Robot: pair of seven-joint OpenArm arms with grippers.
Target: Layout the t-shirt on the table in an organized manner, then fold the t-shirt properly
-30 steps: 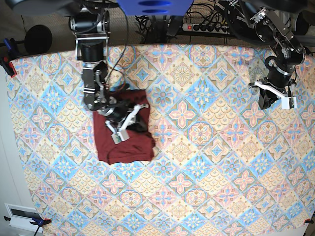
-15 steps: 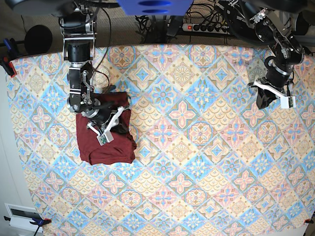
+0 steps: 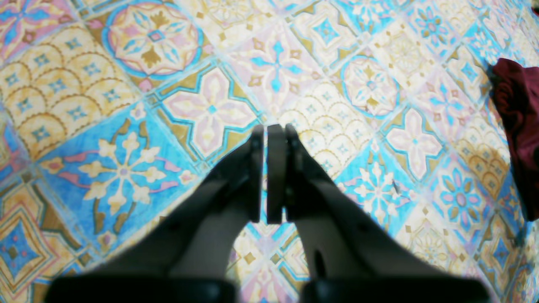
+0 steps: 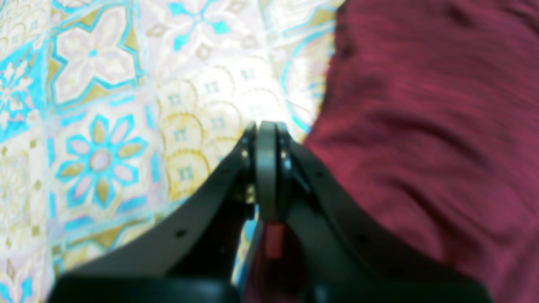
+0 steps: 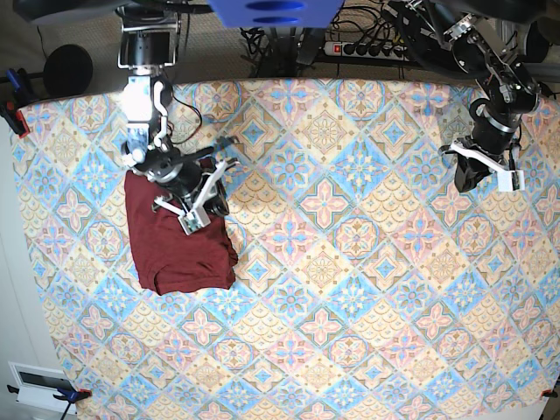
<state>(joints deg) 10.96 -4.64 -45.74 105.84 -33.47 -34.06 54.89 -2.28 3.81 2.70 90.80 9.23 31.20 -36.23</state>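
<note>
The dark maroon t-shirt (image 5: 171, 245) lies as a compact folded rectangle on the left part of the table (image 5: 350, 262). My right gripper (image 5: 210, 203) hovers over the shirt's upper right edge. In the right wrist view this gripper (image 4: 266, 126) is shut, with its tips over the patterned cloth just beside the t-shirt (image 4: 421, 126); I see no fabric between the pads. My left gripper (image 5: 468, 182) hangs far off at the table's right side, shut (image 3: 269, 126) and holding nothing. A strip of the t-shirt (image 3: 518, 126) shows at the far right of the left wrist view.
A power strip and cables (image 5: 367, 44) lie behind the table's far edge. A red clamp (image 5: 13, 114) grips the cloth at the left edge. A white box (image 5: 35, 385) sits off the front left corner.
The t-shirt has slid left across the table along with my right gripper, which has turned and now sits at the shirt's right edge. The left arm has stayed put.
</note>
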